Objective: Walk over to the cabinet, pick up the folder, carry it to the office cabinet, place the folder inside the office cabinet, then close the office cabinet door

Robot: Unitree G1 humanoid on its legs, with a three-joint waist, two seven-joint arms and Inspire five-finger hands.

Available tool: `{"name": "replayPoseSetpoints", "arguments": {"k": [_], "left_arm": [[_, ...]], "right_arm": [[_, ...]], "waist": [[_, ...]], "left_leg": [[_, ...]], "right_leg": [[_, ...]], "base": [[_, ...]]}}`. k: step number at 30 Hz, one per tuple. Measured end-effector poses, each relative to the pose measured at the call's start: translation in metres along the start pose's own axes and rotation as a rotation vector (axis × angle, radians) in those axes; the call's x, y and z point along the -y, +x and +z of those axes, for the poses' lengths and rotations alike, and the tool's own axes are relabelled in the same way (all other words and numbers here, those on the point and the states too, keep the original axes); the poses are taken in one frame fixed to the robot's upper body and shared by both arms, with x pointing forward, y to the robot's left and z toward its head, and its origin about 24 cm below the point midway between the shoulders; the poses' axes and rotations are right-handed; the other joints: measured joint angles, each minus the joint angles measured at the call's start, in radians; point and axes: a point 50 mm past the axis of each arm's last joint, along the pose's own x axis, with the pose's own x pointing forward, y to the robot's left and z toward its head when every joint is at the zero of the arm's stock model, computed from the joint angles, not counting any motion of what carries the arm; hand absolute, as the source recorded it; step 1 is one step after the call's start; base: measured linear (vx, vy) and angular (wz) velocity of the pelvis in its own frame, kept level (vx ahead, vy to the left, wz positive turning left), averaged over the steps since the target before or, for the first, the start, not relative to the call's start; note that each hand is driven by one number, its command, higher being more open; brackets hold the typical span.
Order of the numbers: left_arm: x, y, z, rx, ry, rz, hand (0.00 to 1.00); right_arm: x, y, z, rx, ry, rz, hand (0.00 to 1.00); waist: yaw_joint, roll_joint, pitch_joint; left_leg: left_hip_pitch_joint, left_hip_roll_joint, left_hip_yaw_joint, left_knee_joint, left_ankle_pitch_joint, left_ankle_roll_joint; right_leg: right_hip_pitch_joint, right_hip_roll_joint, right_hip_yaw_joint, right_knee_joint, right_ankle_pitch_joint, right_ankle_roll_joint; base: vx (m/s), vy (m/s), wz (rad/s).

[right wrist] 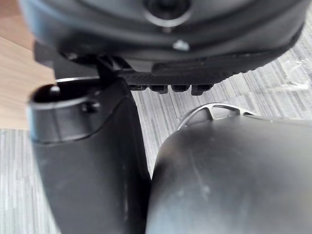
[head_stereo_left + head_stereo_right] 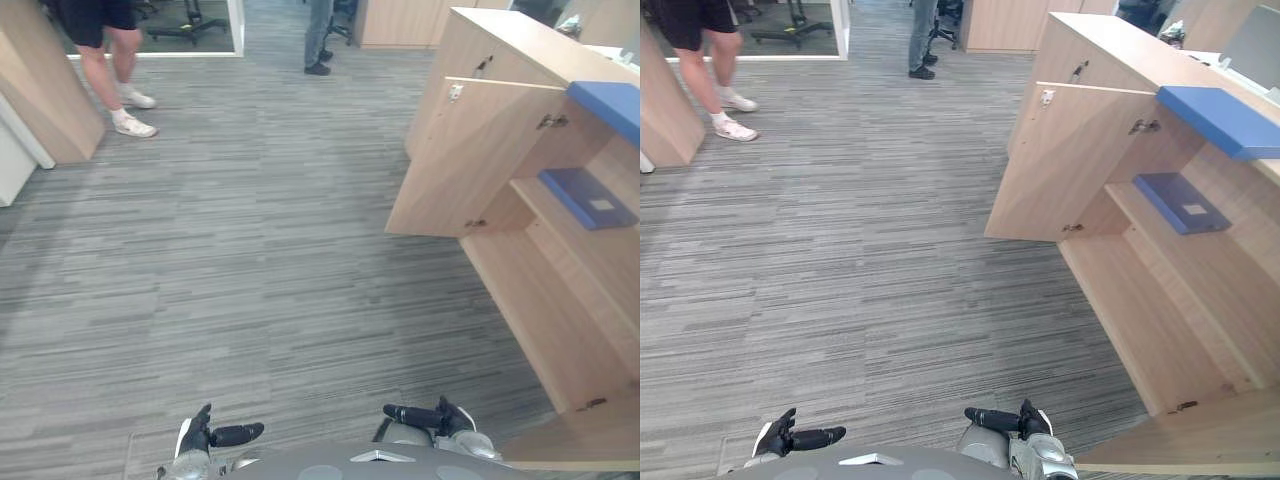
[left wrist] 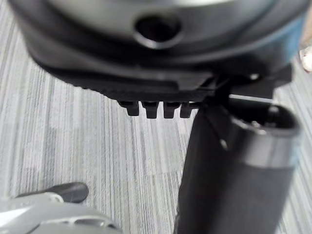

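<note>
Left hand (image 2: 205,436) and right hand (image 2: 440,415) hang low, fingers relaxed, holding nothing. The folder (image 2: 585,197) lies on a shelf inside the office cabinet (image 2: 540,310), whose door (image 2: 470,160) stands wide open.

Hazard: the door is well apart from both hands, so a reach from here may miss it.

A blue slab (image 2: 608,105) on top is possibly a 2nd folder.

The floor is grey striped carpet (image 2: 250,250). A person in shorts (image 2: 118,60) and a person in trousers (image 2: 318,35) stand far off.
</note>
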Motion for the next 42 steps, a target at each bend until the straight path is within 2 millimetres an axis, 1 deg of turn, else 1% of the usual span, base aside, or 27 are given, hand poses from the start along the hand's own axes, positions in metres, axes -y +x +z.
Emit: {"name": "replayPoseSetpoints", "arguments": {"k": [1, 2, 3, 5, 8, 9, 10, 11, 12, 14, 15, 17, 19, 20, 23, 24, 26, 27, 28, 29, 30, 33, 34, 35, 37, 39, 42], "left_arm": [[-0.001, -0.002, -0.006, -0.018, 0.002, -0.003, 1.0], [-0.008, -0.002, -0.009, -0.024, 0.009, 0.007, 1.0], [-0.006, -0.002, -0.012, -0.048, -0.002, 0.003, 1.0], [0.002, 0.0, -0.007, -0.041, -0.009, -0.016, 1.0], [0.009, 0.003, 0.006, -0.013, -0.01, -0.047, 1.0], [0.011, 0.003, 0.007, -0.011, -0.013, -0.051, 1.0], [0.01, 0.005, 0.012, 0.0, -0.02, -0.05, 1.0], [0.01, 0.005, 0.012, -0.001, -0.032, -0.053, 1.0], [0.008, 0.005, 0.012, -0.001, -0.057, -0.047, 1.0], [0.008, 0.005, 0.013, 0.001, -0.106, -0.032, 1.0], [0.008, 0.004, 0.013, 0.001, -0.118, -0.03, 1.0], [0.008, 0.004, 0.019, 0.028, -0.226, -0.013, 1.0], [0.006, 0.005, 0.026, 0.06, -0.264, 0.007, 1.0], [0.006, 0.005, 0.029, 0.073, -0.276, 0.01, 1.0], [0.004, 0.005, 0.03, 0.083, -0.311, 0.028, 1.0], [0.004, 0.005, 0.029, 0.073, -0.321, 0.039, 1.0], [0.004, 0.004, 0.023, 0.049, -0.365, 0.056, 1.0], [0.006, 0.004, 0.016, 0.011, -0.407, 0.058, 1.0], [0.002, 0.004, 0.014, -0.006, -0.461, 0.067, 1.0], [0.0, 0.005, 0.013, -0.01, -0.478, 0.075, 1.0], [-0.001, 0.004, 0.008, -0.034, -0.51, 0.081, 1.0], [0.002, 0.002, -0.003, -0.073, -0.513, 0.07, 1.0], [0.001, 0.0, -0.011, -0.091, -0.51, 0.07, 1.0], [-0.002, -0.003, -0.018, -0.106, -0.503, 0.07, 1.0], [-0.006, -0.005, -0.027, -0.135, -0.493, 0.077, 1.0], [-0.013, -0.006, -0.031, -0.136, -0.455, 0.083, 1.0], [-0.012, -0.005, -0.029, -0.13, -0.437, 0.068, 1.0]], "right_arm": [[-0.005, 0.001, 0.002, 0.009, -0.022, 0.015, 1.0], [-0.012, 0.001, 0.004, 0.011, -0.039, 0.032, 1.0], [-0.009, 0.002, 0.007, 0.013, -0.053, 0.037, 1.0], [-0.005, 0.003, 0.015, 0.038, -0.072, 0.046, 1.0], [-0.002, 0.005, 0.023, 0.056, -0.077, 0.037, 1.0], [-0.001, 0.004, 0.023, 0.053, -0.08, 0.034, 1.0], [-0.005, 0.004, 0.02, 0.04, -0.084, 0.04, 1.0], [-0.005, 0.004, 0.017, 0.03, -0.081, 0.036, 1.0], [-0.005, 0.004, 0.013, 0.016, -0.078, 0.034, 1.0], [0.001, 0.002, 0.006, -0.015, -0.107, 0.026, 1.0], [0.001, 0.002, 0.005, -0.02, -0.115, 0.026, 1.0], [0.0, 0.003, 0.003, -0.049, -0.163, 0.032, 1.0], [-0.004, 0.003, 0.002, -0.059, -0.181, 0.036, 1.0], [-0.006, 0.004, 0.005, -0.05, -0.193, 0.041, 1.0], [-0.018, 0.005, 0.012, -0.029, -0.212, 0.068, 1.0], [-0.021, 0.005, 0.012, -0.022, -0.221, 0.078, 1.0], [-0.023, 0.005, 0.012, -0.02, -0.223, 0.084, 1.0], [-0.026, 0.005, 0.012, -0.017, -0.223, 0.091, 1.0], [-0.034, 0.004, 0.008, -0.024, -0.209, 0.111, 1.0], [-0.036, 0.004, 0.007, -0.026, -0.207, 0.121, 1.0], [-0.036, 0.003, 0.006, -0.026, -0.193, 0.123, 1.0], [-0.031, 0.003, 0.003, -0.03, -0.149, 0.113, 1.0], [-0.027, 0.003, 0.005, -0.012, -0.135, 0.105, 1.0], [-0.022, 0.003, 0.008, 0.005, -0.116, 0.094, 1.0], [-0.017, 0.003, 0.006, 0.005, -0.092, 0.074, 1.0], [-0.013, 0.002, 0.002, -0.001, -0.073, 0.062, 1.0], [-0.012, 0.003, 0.008, 0.015, -0.052, 0.067, 1.0]], "waist": [[0.001, -0.012, -0.002], [0.007, -0.047, 0.001], [0.016, -0.03, 0.001], [0.009, 0.009, 0.003], [-0.013, 0.031, 0.011], [-0.019, 0.034, 0.004], [-0.014, 0.04, -0.006], [-0.005, 0.033, -0.011], [-0.001, 0.029, -0.02], [0.001, 0.061, -0.017], [0.003, 0.063, -0.017], [0.044, 0.055, -0.013], [0.077, 0.04, -0.006], [0.084, 0.033, -0.001], [0.083, 0.022, 0.013], [0.083, 0.016, 0.011], [0.088, 0.026, 0.005], [0.087, 0.021, 0.007], [0.08, -0.01, -0.003], [0.08, -0.013, -0.002], [0.082, -0.007, -0.001], [0.086, 0.014, 0.007], [0.084, 0.018, 0.007], [0.079, 0.022, 0.009], [0.078, 0.011, 0.004], [0.074, 0.008, 0.003], [0.049, 0.017, 0.007]], "left_leg": [[0.032, 0.009, 0.033, -0.04, -0.018, -0.032], [0.059, -0.011, 0.055, -0.069, -0.03, -0.075], [0.081, 0.008, 0.075, -0.079, -0.041, -0.086], [0.066, 0.049, 0.08, -0.074, -0.065, -0.077], [0.069, 0.091, 0.07, -0.071, -0.112, -0.079], [0.069, 0.109, 0.066, -0.058, -0.129, -0.066], [0.043, 0.153, 0.047, 0.055, -0.145, -0.044], [0.008, 0.17, 0.038, 0.151, -0.141, -0.052], [-0.077, 0.207, 0.024, 0.337, -0.128, -0.07], [-0.273, 0.275, -0.047, 0.809, -0.068, -0.099], [-0.291, 0.277, -0.048, 0.85, -0.069, -0.097], [-0.395, 0.253, -0.033, 0.974, -0.101, -0.089], [-0.458, 0.217, -0.039, 0.898, -0.128, -0.081], [-0.484, 0.201, -0.056, 0.823, -0.13, -0.082], [-0.513, 0.146, -0.22, 0.46, -0.1, -0.105], [-0.504, 0.129, -0.308, 0.301, -0.042, -0.124], [-0.465, 0.109, -0.351, 0.191, 0.08, -0.176], [-0.439, 0.089, -0.342, 0.189, 0.153, -0.177], [-0.439, 0.062, -0.299, 0.217, 0.13, -0.153], [-0.439, 0.055, -0.276, 0.238, 0.112, -0.144], [-0.413, 0.036, -0.234, 0.256, 0.074, -0.111], [-0.311, 0.009, -0.157, 0.211, 0.034, -0.068], [-0.258, -0.011, -0.116, 0.175, 0.026, -0.05], [-0.207, -0.033, -0.083, 0.143, 0.018, -0.032], [-0.133, -0.057, -0.049, 0.101, 0.006, -0.011], [-0.071, -0.058, -0.036, 0.054, 0.003, -0.006], [-0.046, -0.038, -0.012, 0.019, 0.001, -0.009]], "right_leg": [[-0.012, 0.023, -0.043, -0.195, 0.068, 0.04], [-0.028, 0.032, -0.059, -0.33, 0.199, 0.012], [-0.027, 0.074, -0.054, -0.338, 0.213, -0.086], [-0.044, 0.131, -0.055, -0.355, 0.181, -0.103], [-0.068, 0.158, -0.067, -0.277, 0.097, -0.112], [-0.066, 0.171, -0.076, -0.259, 0.069, -0.111], [-0.042, 0.209, -0.084, -0.265, 0.033, -0.117], [-0.03, 0.223, -0.082, -0.284, 0.03, -0.121], [0.004, 0.249, -0.084, -0.336, 0.035, -0.117], [0.126, 0.347, -0.057, -0.48, 0.058, -0.116], [0.139, 0.356, -0.05, -0.493, 0.061, -0.12], [0.221, 0.395, 0.027, -0.549, 0.064, -0.122], [0.264, 0.4, 0.1, -0.572, 0.065, -0.119], [0.28, 0.399, 0.139, -0.58, 0.065, -0.111], [0.317, 0.38, 0.252, -0.599, 0.056, -0.083], [0.328, 0.362, 0.296, -0.605, 0.05, -0.065], [0.342, 0.33, 0.371, -0.612, 0.05, -0.017], [0.357, 0.306, 0.414, -0.626, 0.056, 0.016], [0.364, 0.264, 0.43, -0.644, 0.075, 0.049], [0.364, 0.249, 0.437, -0.643, 0.086, 0.067], [0.359, 0.214, 0.452, -0.615, 0.11, 0.105], [0.306, 0.157, 0.447, -0.437, 0.111, 0.106], [0.246, 0.118, 0.43, -0.287, 0.105, 0.068], [0.191, 0.062, 0.382, -0.139, 0.116, 0.004], [0.151, -0.02, 0.281, 0.029, 0.13, -0.053], [0.146, -0.038, 0.183, 0.09, 0.099, -0.053], [0.087, 0.009, 0.078, 0.037, 0.005, -0.013]], "base": [[0.26, -0.246, -0.46], [0.29, -0.253, -0.77], [0.26, -0.225, -0.73], [0.19, -0.208, -0.51], [0.21, -0.244, -0.15], [0.27, -0.23, 0.03], [0.22, -0.186, -0.04], [0.23, -0.226, -0.15], [0.16, -0.149, -0.19], [0.27, -0.177, -0.23], [0.25, -0.088, -0.47], [0.28, -0.009, -0.74], [0.28, 0.062, -1.07], [0.29, 0.138, -1.4], [0.21, 0.181, -1.17], [0.3, 0.327, -1.43], [0.35, 0.356, -1.23], [0.41, 0.361, -0.94], [0.41, 0.341, -0.85], [0.44, 0.384, -0.78], [0.32, 0.314, -0.64], [0.23, 0.325, -0.7], [0.16, 0.296, -0.8], [0.18, 0.32, -0.65], [0.16, 0.213, -0.46], [0.18, 0.095, -0.29], [0.16, -0.012, -0.29]]}}
